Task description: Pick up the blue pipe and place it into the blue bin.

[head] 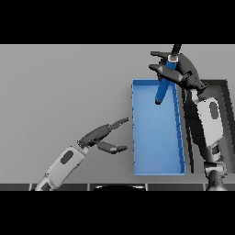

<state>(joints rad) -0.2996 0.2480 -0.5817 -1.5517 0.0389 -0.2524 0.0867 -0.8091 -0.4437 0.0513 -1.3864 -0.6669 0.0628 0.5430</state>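
The blue pipe [164, 86] hangs tilted over the far end of the blue bin [156, 172], its lower tip just inside the rim. My right hand [181, 69] is shut on the pipe's upper part, at the bin's far right corner. A long open blue bin lies right of the table's middle. My left hand [98, 135] rests open just left of the bin, fingers pointing toward its left wall.
A dark frame [226, 92] lies right of the bin, under my right forearm. A thin dark rod [176, 48] sticks up beyond the pipe's top. Bare grey table spreads to the left.
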